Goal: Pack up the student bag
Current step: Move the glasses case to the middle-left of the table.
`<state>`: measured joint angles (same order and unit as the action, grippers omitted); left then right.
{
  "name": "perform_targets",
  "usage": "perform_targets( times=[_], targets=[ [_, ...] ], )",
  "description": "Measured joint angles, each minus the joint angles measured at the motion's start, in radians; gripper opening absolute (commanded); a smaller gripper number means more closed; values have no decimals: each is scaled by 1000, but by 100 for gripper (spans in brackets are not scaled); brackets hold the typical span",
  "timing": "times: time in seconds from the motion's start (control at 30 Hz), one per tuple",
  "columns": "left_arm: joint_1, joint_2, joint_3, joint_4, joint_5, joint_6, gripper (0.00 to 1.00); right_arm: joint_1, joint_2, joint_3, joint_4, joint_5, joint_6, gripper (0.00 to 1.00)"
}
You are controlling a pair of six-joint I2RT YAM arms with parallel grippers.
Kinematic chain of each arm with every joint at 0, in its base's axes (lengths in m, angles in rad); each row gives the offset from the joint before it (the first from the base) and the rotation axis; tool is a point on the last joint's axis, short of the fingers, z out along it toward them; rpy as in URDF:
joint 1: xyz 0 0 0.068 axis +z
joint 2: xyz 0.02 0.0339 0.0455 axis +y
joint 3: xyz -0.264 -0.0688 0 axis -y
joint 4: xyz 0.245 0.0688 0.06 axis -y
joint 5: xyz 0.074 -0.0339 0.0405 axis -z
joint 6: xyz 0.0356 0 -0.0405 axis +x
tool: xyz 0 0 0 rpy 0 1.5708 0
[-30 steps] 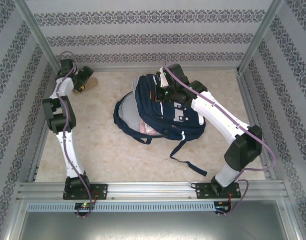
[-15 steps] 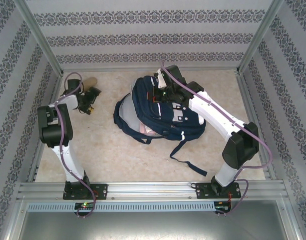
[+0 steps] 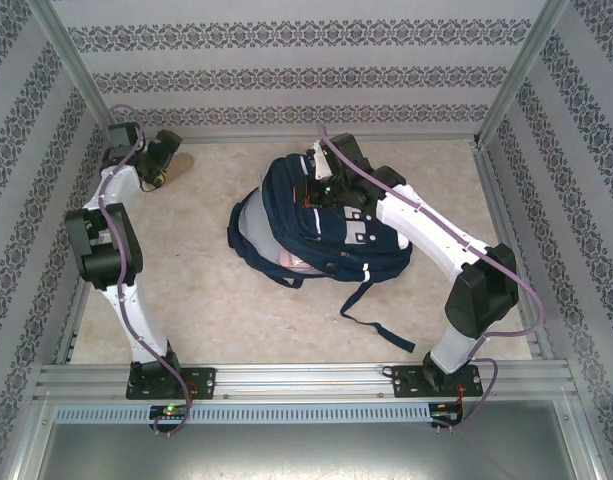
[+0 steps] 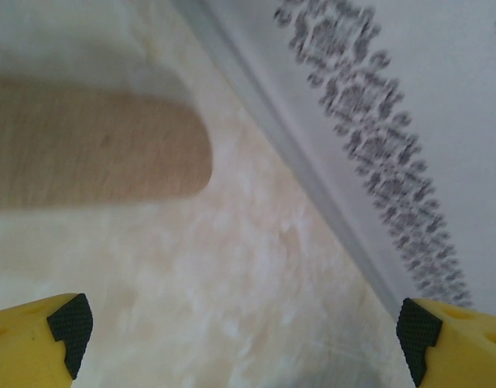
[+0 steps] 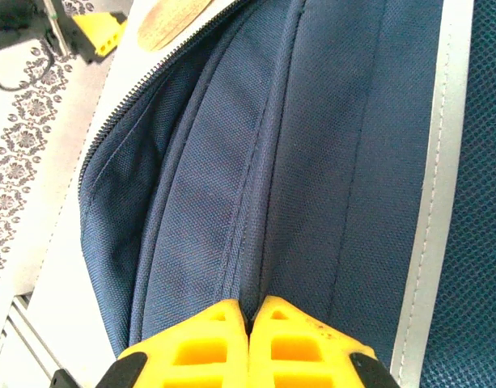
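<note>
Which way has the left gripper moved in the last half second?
Yes: farther back, toward the rear rail. The left gripper now hangs open beside the wooden piece.

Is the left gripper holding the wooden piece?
No, the left gripper is open and the wooden piece lies ahead of it, untouched.

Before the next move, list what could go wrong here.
The right gripper is shut on just a thin fold of the student bag; a pull may slip it free. The left gripper, open, hangs close to the wall beside the wooden piece; reaching for it could clip the wall.
</note>
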<state>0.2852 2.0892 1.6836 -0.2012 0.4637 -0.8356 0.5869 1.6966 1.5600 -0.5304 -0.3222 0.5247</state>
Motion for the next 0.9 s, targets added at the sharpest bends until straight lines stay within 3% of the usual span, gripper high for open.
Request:
perform_targets(
  times=[0.27, 0.43, 0.6, 0.9],
  targets=[
    [49, 299, 315, -25, 26, -2, 98, 1, 0, 0, -3, 12, 6, 0],
    [70, 359, 439, -100, 11, 41, 98, 7, 0, 0, -4, 27, 12, 0],
    [69, 351, 389, -98, 27, 47, 97, 7, 2, 0, -3, 26, 20, 0],
    [56, 169, 74, 24, 63, 11, 97, 7, 45, 26, -4, 4, 23, 0]
  ],
)
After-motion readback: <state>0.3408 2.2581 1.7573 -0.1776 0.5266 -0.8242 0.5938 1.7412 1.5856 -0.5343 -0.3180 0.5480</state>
